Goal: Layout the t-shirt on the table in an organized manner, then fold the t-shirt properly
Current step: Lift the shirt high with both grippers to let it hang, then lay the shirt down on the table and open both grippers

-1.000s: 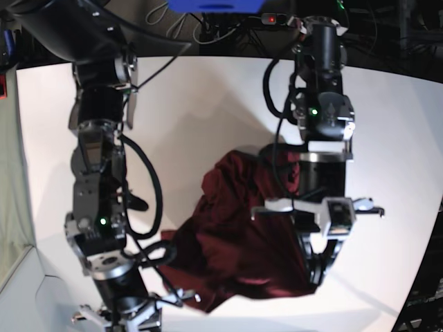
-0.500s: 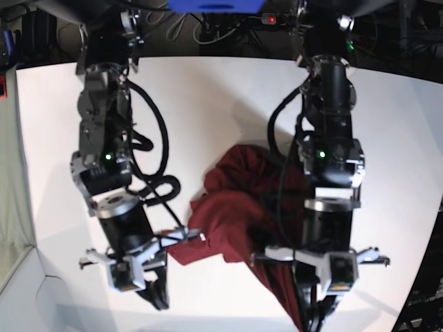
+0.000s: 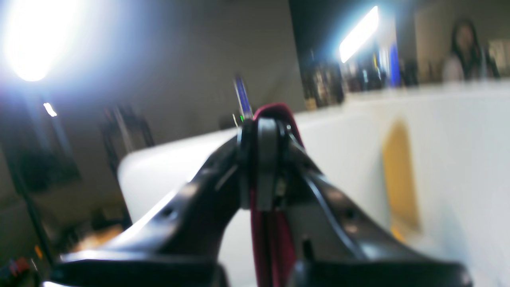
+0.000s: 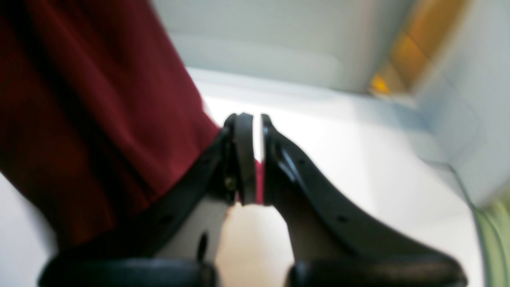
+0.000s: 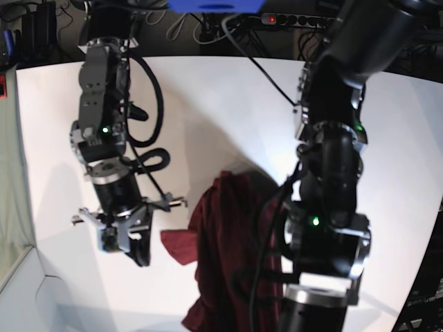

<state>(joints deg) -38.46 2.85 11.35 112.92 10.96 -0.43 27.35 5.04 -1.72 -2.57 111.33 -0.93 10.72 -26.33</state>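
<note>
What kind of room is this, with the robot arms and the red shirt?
Probably a robotics lab. Two robot arms work over a big white table, one claw pinching a maroon t-shirt, with cables and a power strip behind.

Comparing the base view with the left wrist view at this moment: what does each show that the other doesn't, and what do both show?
Only the base view shows how the t-shirt lies bunched and hanging over the table, plus the right gripper beside it. Only the left wrist view shows the left gripper up close, its jaws shut on a fold of maroon cloth; the base view leaves that gripper out of frame. Both show the maroon shirt and the white table.
</note>
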